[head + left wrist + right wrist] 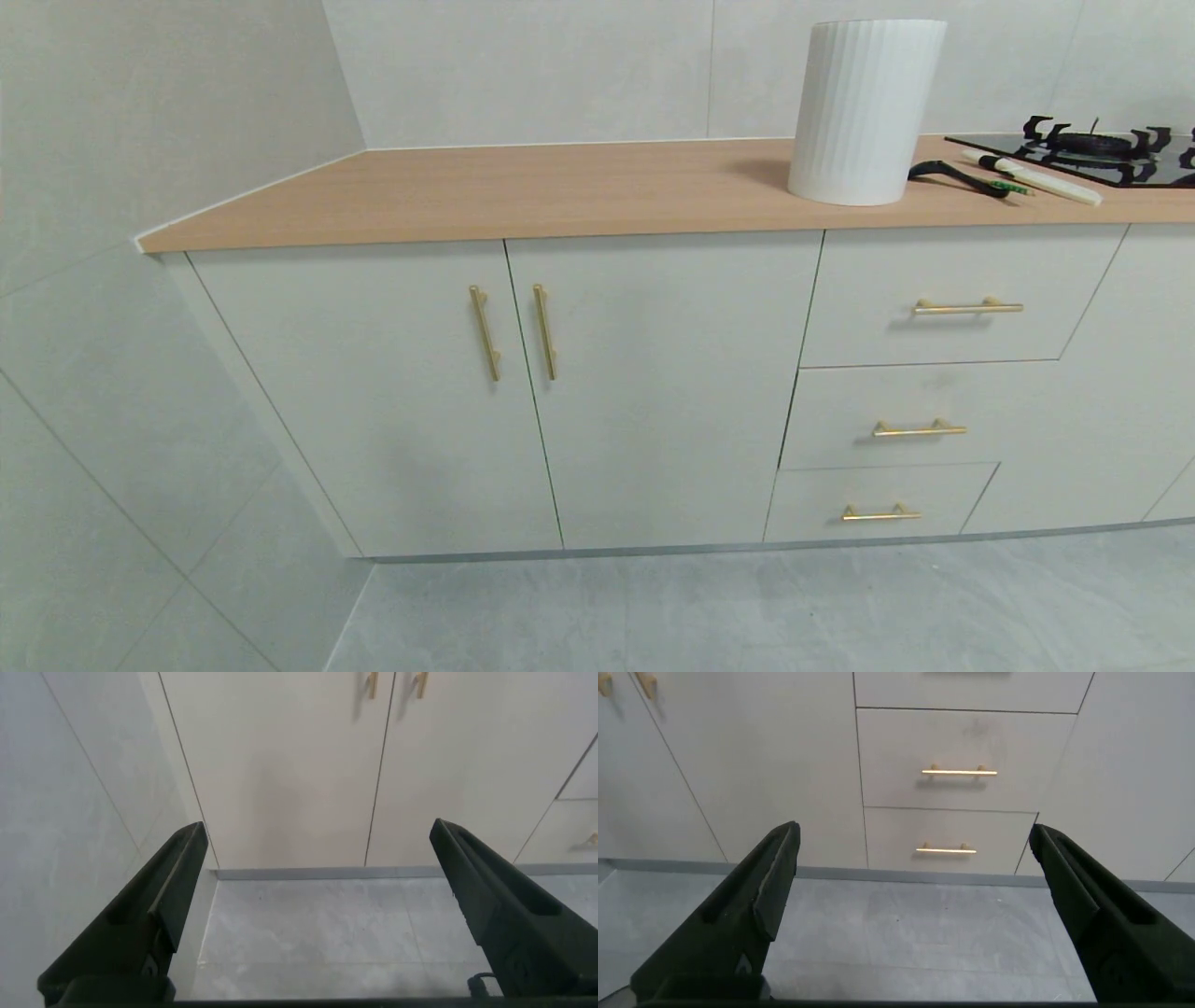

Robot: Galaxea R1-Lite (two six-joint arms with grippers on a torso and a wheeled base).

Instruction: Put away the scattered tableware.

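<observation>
On the wooden countertop (523,191) a tall white ribbed holder (864,112) stands at the right. Just right of it lie a black-handled utensil (950,174), a long cream-handled utensil (1034,177) and a thin green piece (1012,187). My left gripper (318,831) hangs low above the floor, open and empty, facing the foot of the cabinet doors (280,765). My right gripper (915,833) is also open and empty, low before the lower drawers (957,761).
A black gas hob (1102,147) sits at the counter's far right. Below are two doors with gold handles (513,331) and three drawers (966,306) to their right. A tiled wall (112,187) closes the left side. Grey floor (747,607) lies in front.
</observation>
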